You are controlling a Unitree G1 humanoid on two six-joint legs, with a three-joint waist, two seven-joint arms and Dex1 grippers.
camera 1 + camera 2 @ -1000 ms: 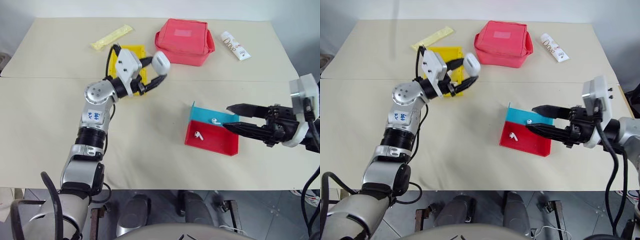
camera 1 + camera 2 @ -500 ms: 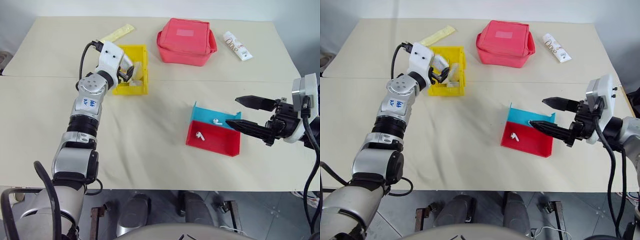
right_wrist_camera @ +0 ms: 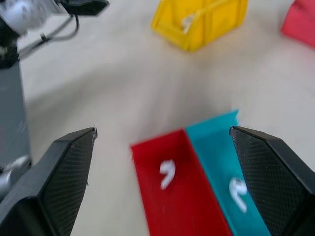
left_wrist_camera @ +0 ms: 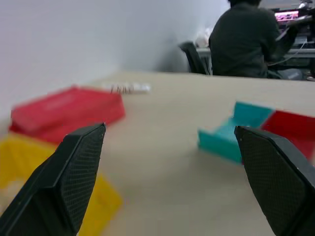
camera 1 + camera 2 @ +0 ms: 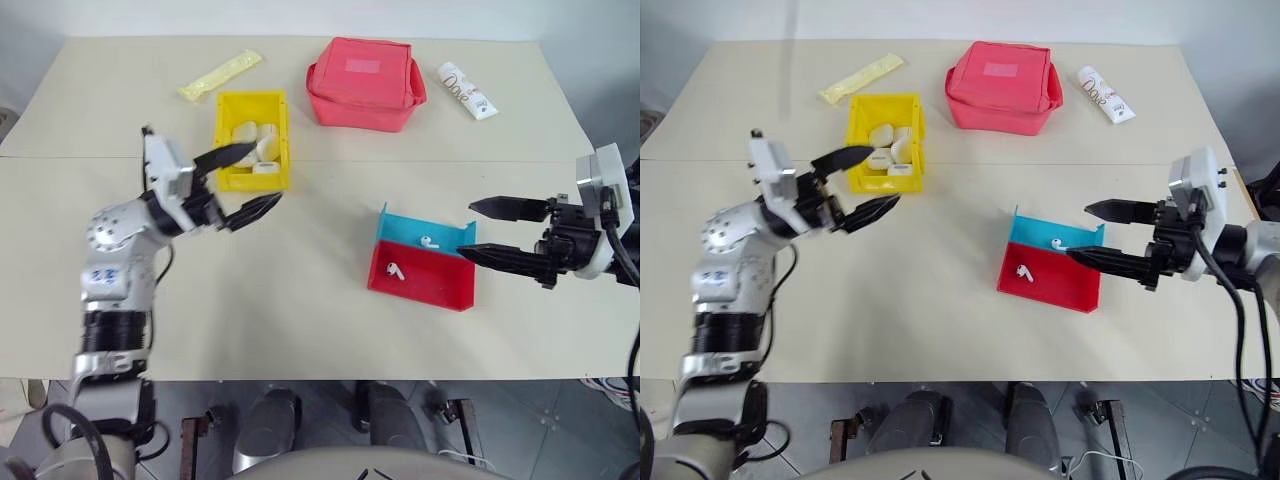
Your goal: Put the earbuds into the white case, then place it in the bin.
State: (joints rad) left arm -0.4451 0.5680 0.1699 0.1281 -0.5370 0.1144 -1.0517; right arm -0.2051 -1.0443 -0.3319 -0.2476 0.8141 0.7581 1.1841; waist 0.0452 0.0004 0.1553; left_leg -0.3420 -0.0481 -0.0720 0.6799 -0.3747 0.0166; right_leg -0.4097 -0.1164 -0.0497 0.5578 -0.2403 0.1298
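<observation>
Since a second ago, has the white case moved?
Yes. The white case has left the left gripper, whose fingers are open, and now lies inside the yellow bin.

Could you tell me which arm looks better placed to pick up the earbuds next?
Probably the right: its gripper is open, jaws spread, level with the trays beside the earbuds. The left gripper is open by the bin, farther away.

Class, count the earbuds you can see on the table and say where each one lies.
2. One earbud lies in the red tray; the other earbud lies in the blue tray beside it. None shows elsewhere, though the bin's contents could hide more.
</observation>
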